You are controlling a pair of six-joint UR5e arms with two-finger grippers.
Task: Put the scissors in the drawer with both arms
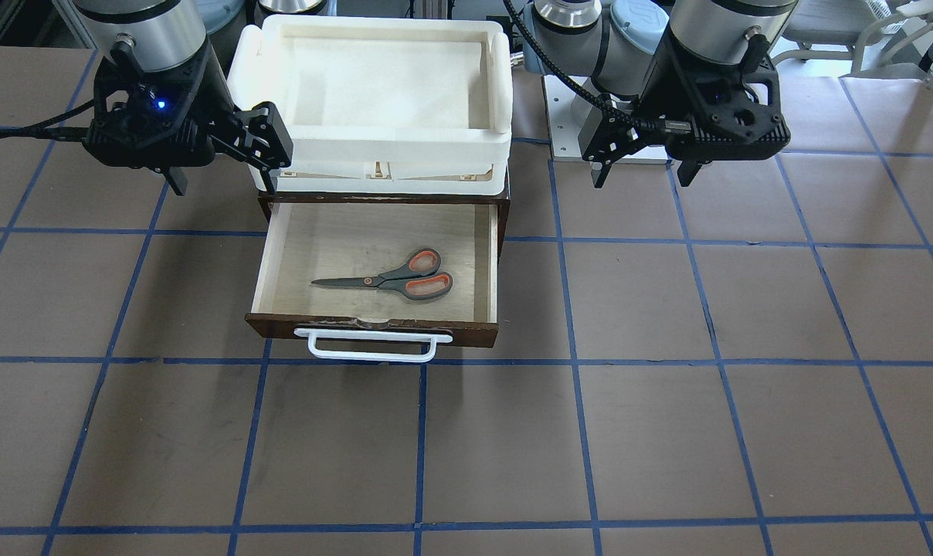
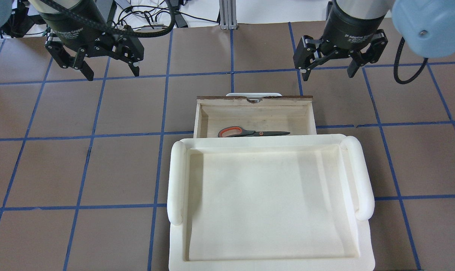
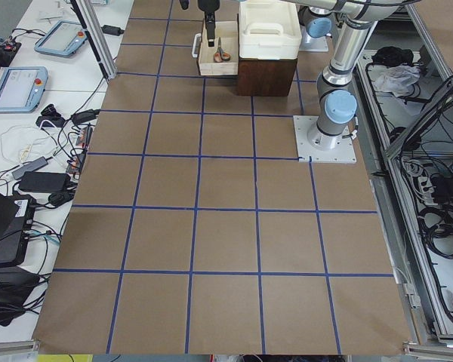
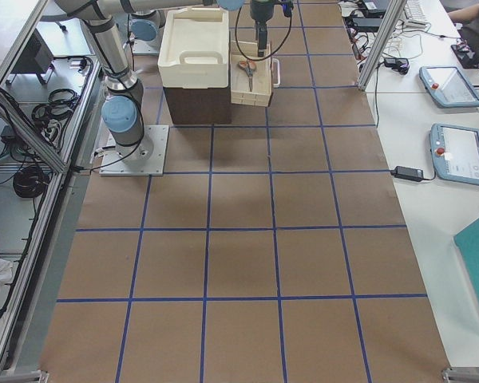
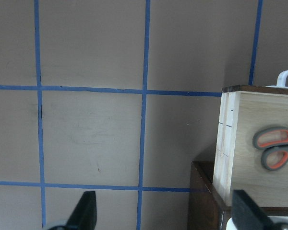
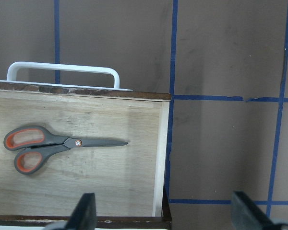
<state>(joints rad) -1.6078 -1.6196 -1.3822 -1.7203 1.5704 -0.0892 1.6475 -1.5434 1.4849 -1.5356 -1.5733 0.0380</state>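
Overhead exterior view shows you the left tool (image 2: pixel 112 73) and the right tool (image 2: pixel 328 75), both spread wide and holding nothing. They hang above the worktop (image 1: pixel 667 386), one on each side of the drawer (image 1: pixel 273 326) and apart from it. The scissors (image 1: pixel 389 280) lie flat on the drawer's pale floor, blades closed, handles toward the robot's left. The drawer stands open, its white bar handle (image 1: pixel 374 347) facing away from the robot. A cream-white tray (image 1: pixel 389 143) sits on the dark cabinet behind it.

Front and overhead views oppose; wrist cameras look down, sharing the drawer (image 6: pixel 110 177)
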